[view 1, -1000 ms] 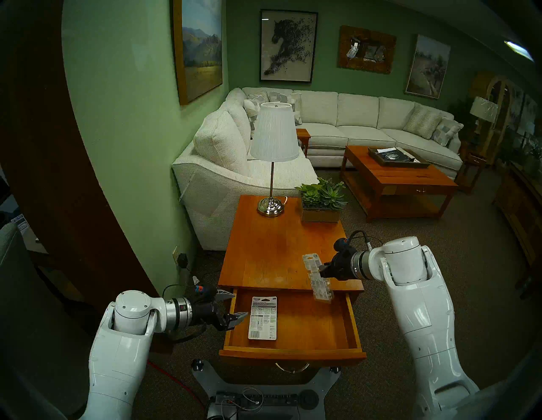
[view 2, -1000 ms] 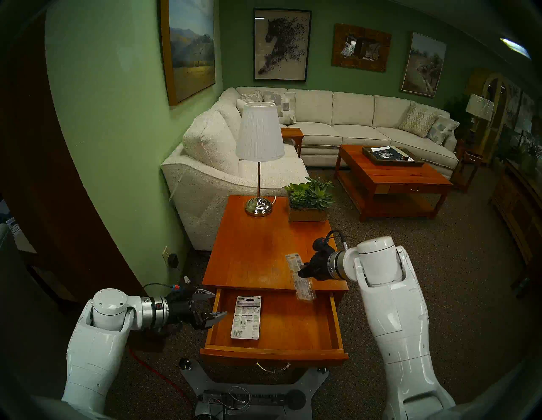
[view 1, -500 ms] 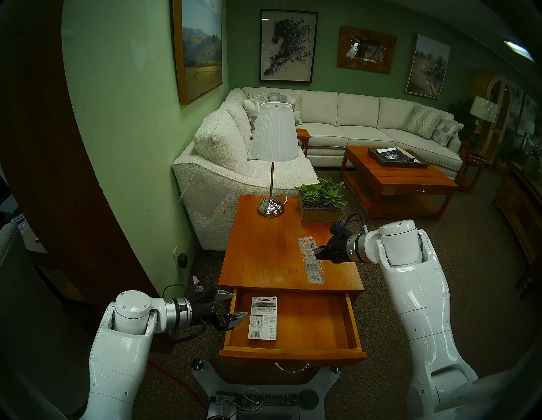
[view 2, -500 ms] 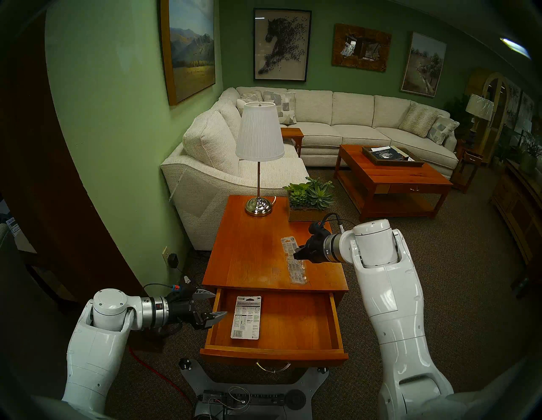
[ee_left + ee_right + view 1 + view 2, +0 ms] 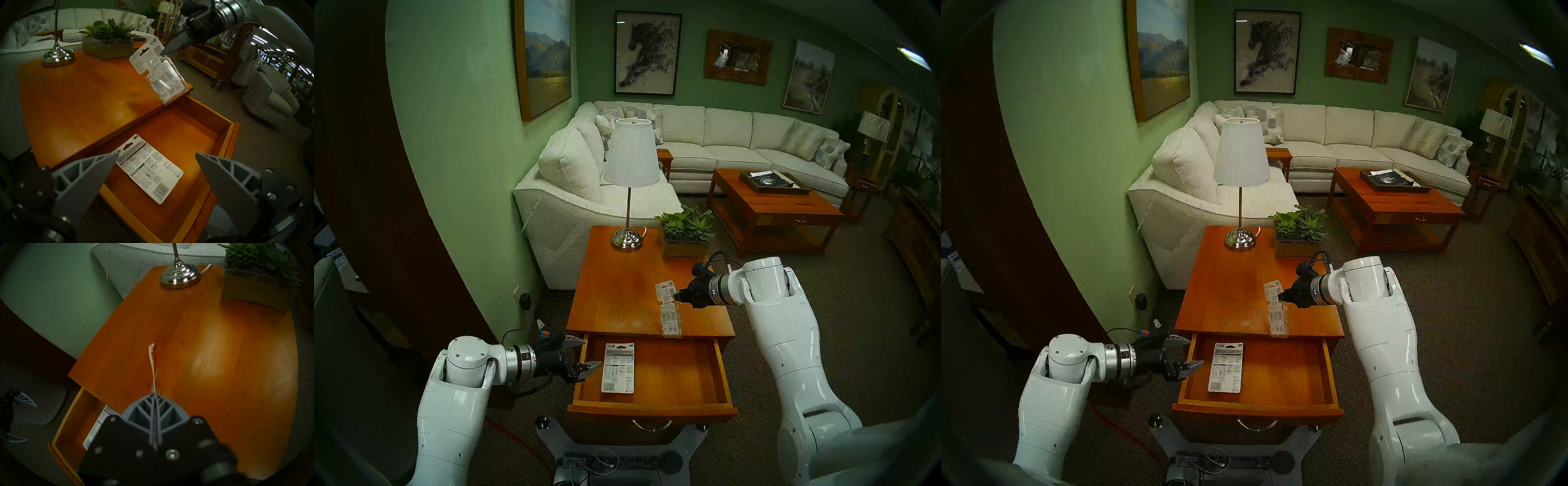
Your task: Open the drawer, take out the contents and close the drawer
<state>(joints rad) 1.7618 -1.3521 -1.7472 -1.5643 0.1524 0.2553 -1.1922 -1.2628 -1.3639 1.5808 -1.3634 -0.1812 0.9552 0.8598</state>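
Side table (image 5: 619, 298) and drawer (image 5: 670, 370): orange wood, smooth satin sheen. Blister pack (image 5: 669, 314): clear glossy plastic, paper header. Printed card (image 5: 618, 368): matt paper. Lamp base (image 5: 626, 240): polished metal; shade (image 5: 631, 152) pleated cloth.

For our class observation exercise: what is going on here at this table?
The right hand is pinching a clear blister pack by its upper part, with the lower edge at the side table's top. The drawer is pulled open with a white 3M card lying inside. The left hand waits open beside the drawer's left wall.
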